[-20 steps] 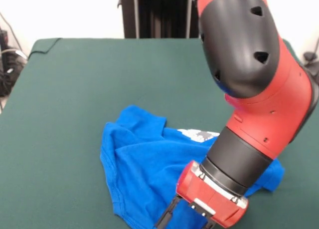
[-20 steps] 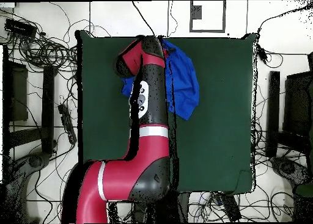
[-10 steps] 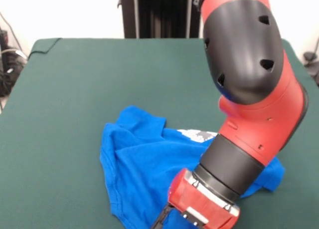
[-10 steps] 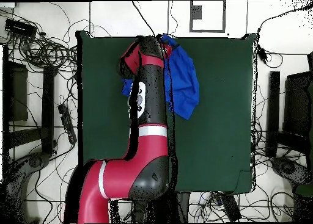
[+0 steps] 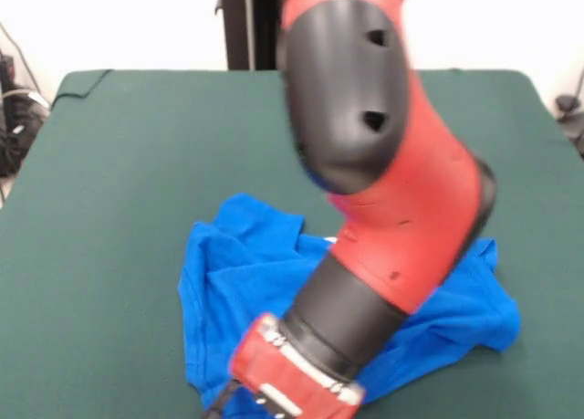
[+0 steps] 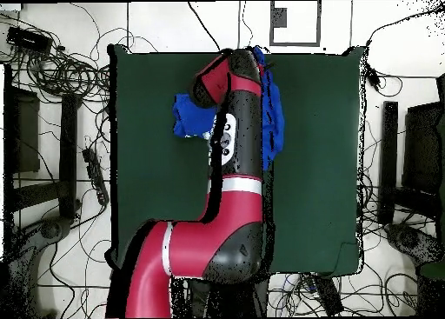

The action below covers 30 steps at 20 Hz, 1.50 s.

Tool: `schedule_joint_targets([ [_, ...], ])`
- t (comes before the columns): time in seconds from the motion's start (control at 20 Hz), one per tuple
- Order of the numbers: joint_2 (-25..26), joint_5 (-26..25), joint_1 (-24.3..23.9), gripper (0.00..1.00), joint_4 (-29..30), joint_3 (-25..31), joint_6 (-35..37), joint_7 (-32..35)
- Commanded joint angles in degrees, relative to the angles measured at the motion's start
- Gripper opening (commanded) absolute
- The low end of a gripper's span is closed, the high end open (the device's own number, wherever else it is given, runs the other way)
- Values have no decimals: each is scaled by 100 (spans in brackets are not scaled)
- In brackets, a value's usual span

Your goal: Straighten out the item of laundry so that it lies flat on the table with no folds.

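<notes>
The bright blue T-shirt lies crumpled on the dark green table, near its front edge in the front view. Folds run through its left part, and a sleeve-like flap spreads to the right. My red and black arm crosses over the shirt's middle and hides its print. My gripper hangs under the red wrist at the picture's bottom edge, low over the shirt's near hem; its state does not show. In the overhead view the shirt shows on both sides of the arm near the table's top edge, and the gripper is hidden there.
The black pedestal column stands behind the table's far edge. Cables and dark stands ring the table. The shirt lies close to the table's front edge in the front view.
The arm has swung left in the front view, right in the overhead view, with the wrist moving left along the shirt's near hem. The shirt's right flap now shows; the print is covered.
</notes>
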Motion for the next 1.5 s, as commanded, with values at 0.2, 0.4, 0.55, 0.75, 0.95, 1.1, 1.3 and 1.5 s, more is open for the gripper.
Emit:
schedule_joint_targets([
  [0.2,266,479,-515,100,259,678,-195,-2601],
  [0.4,169,691,-500,100,344,810,-166,-2844],
  [0.55,151,844,-454,100,394,869,-405,-2828],
  [0.75,-9,495,-177,100,632,356,-1357,-1851],
  [0.95,-41,-1260,439,100,606,-842,-2012,1167],
  [1.1,-142,-2107,772,100,773,-1180,-1745,2323],
  [1.3,-453,-1929,899,100,1281,-1054,-1640,2216],
  [1.5,-896,-133,431,100,1982,267,-1155,-219],
])
